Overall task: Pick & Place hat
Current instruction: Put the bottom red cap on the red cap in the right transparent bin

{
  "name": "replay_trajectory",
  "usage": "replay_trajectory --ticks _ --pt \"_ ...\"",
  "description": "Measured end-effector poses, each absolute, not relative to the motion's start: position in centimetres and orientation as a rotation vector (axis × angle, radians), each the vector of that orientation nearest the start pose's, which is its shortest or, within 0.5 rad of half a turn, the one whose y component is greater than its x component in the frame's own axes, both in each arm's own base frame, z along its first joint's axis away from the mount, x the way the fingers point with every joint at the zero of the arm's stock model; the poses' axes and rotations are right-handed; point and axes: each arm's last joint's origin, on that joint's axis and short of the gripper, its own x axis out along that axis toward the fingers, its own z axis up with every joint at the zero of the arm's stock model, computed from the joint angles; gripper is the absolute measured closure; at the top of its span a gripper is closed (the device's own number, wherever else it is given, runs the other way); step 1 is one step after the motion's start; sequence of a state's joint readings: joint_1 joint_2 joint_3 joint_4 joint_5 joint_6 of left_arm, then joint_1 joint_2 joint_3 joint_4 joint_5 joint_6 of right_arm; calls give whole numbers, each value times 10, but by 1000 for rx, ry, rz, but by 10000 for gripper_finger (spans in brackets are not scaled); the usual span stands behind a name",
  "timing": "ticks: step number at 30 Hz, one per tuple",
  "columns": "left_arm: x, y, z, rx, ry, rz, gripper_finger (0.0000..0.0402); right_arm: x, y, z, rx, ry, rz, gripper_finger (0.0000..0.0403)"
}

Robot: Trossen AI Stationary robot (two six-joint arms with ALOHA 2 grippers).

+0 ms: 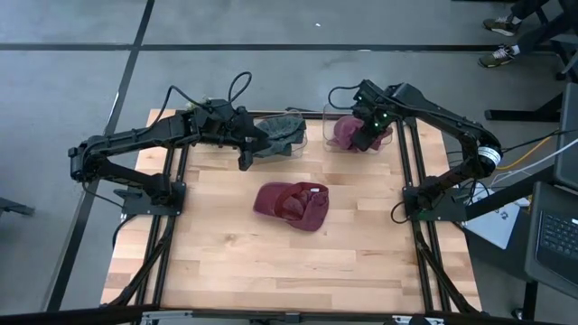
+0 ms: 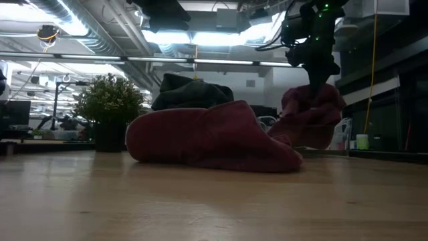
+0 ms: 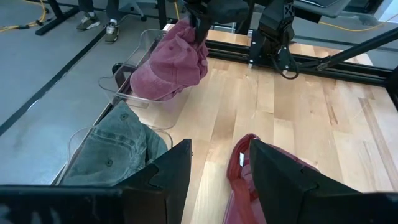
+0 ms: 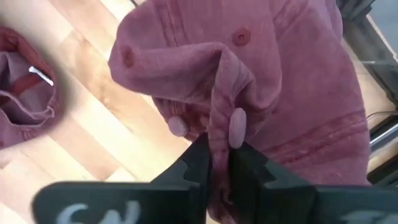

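Right wrist view, right tool (image 4: 214,149) pinching pink hat (image 4: 261,81), bin hidden, left tool (image 3: 217,168) released.

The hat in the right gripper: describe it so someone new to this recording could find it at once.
Start at the wooden table and look to its far right corner, where a clear bin stands. The right gripper pinches a fold of the maroon hat over that bin. Unlike the other maroon hat, lying mid-table, and the green hat in the neighbouring bin, this one hangs from closed fingers.
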State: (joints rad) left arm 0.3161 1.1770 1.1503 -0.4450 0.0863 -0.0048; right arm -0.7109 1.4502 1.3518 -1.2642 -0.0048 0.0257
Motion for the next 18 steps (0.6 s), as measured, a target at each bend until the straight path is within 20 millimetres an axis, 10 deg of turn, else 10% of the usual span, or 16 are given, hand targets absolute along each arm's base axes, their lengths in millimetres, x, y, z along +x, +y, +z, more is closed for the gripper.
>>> replay_trajectory --ticks 18 --pt "240 76 357 -99 463 226 245 199 -161 311 566 1235 -298 152"
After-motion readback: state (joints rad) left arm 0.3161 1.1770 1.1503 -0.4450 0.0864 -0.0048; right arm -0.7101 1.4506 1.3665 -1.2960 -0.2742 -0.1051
